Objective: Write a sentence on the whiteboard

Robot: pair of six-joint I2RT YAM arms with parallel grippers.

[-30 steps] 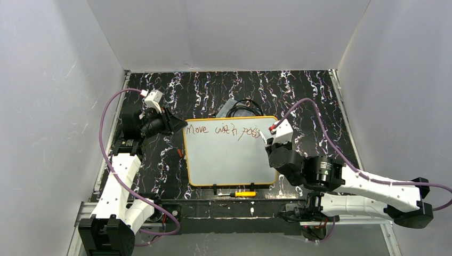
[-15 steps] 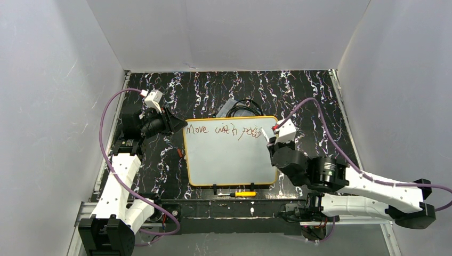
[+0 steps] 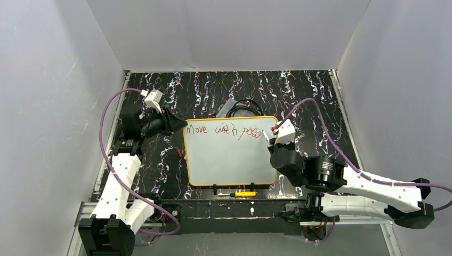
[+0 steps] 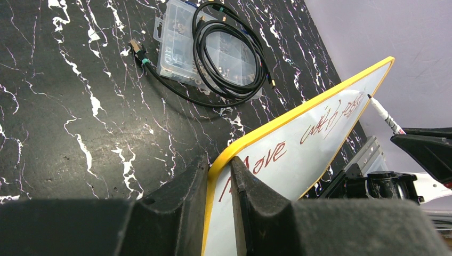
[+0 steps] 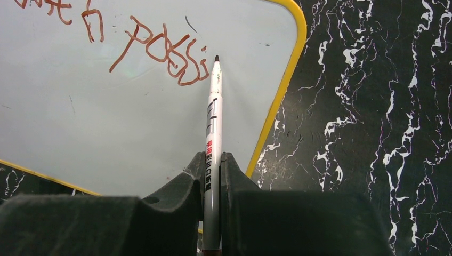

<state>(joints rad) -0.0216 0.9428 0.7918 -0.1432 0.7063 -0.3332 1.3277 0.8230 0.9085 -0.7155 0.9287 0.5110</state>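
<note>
Whiteboard: white with a yellow rim, propped at a slant over the black marbled worktop.
Sentence: reddish-brown scrawl along the whiteboard's far edge, reading roughly "Move with possi".
Left tool: clamped on the whiteboard's rim at its far left corner.
Right tool: gripping a white marker pen. The tip is just right of the last letter, near the whiteboard's right rim; contact unclear.
Plastic box: clear, with a coiled black cable on top, just beyond the whiteboard's far edge.

The sentence lies on the whiteboard, a box behind it.
</note>
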